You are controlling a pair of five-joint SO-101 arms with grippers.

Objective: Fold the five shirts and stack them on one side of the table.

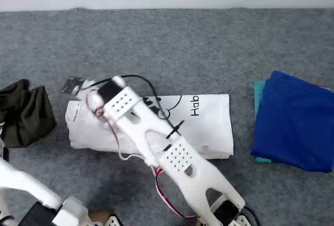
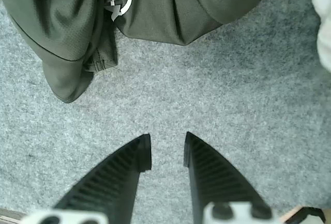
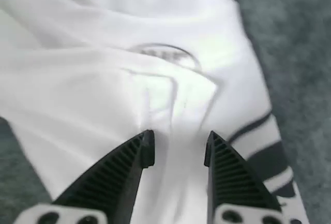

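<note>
White shirt mid-fold at the centre of the bench; one shirt waiting, a stack begun.
We list the white shirt [image 1: 209, 124] lying as a long band in the middle of the grey bench [image 1: 172, 43]. The right claw [image 3: 178, 141] is poised over its bunched end, the one nearest the dark shirt [image 1: 26, 116], jaws part open and gripping nothing. We judge the next move to be a pinch on that end, to carry it across toward the other. The left claw [image 2: 166, 149] hangs over bare bench beside the dark shirt, jaws a little apart, empty. At the far side a blue shirt [image 1: 292, 127] lies folded on a teal shirt [image 1: 259, 93]. The right arm spans the white shirt and hides part of it; the dark shirt lies crumpled, unfolded.
</note>
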